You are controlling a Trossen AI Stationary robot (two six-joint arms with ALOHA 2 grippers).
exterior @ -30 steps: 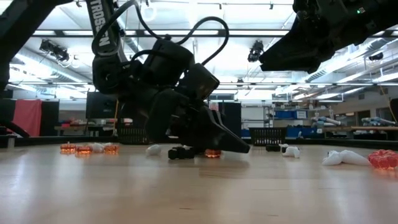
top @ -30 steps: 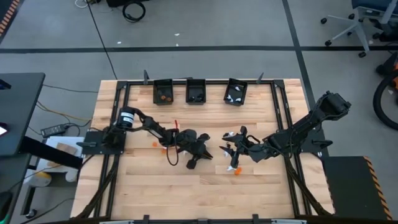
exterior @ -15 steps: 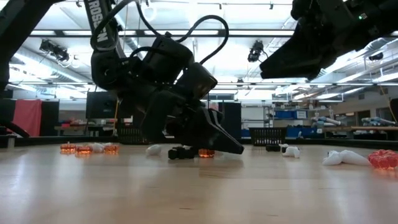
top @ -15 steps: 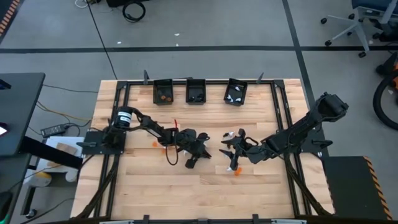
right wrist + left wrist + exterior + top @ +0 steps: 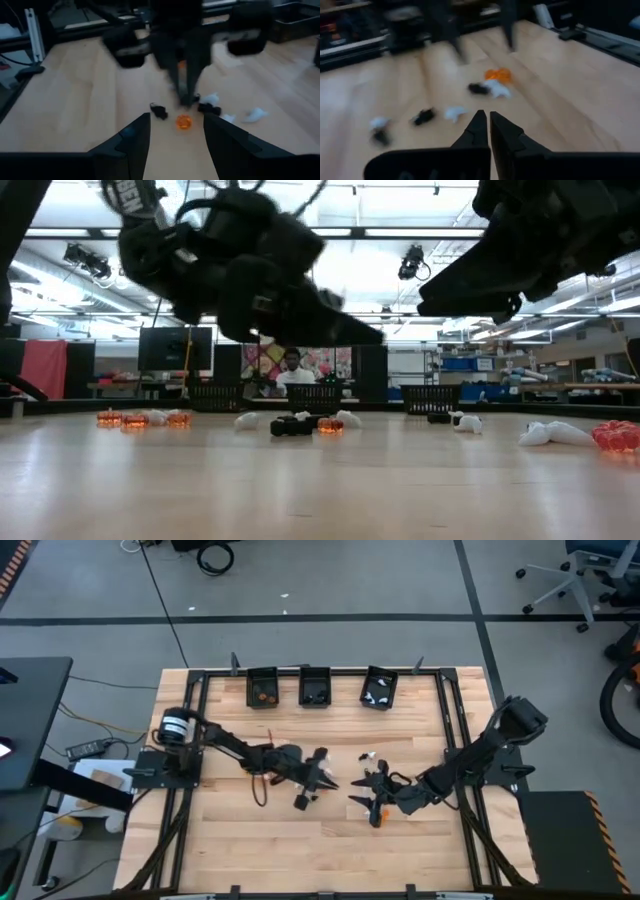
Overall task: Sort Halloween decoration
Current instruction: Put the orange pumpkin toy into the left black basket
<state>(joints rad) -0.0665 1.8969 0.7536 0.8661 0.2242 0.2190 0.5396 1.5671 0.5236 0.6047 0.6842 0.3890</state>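
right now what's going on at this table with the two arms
Two robot arms are sorting tiny orange, black and white Halloween trinkets scattered mid-table. The left tool is shut, raised off the wood; nothing shows between its tips. The right tool is open, raised above an orange trinket. Three black bins at the far edge already hold some pieces.

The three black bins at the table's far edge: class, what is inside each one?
The left bin holds orange trinkets, the middle bin dark ones, the right bin white ones. Counts and shapes are too small to tell, and the walls may hide more.
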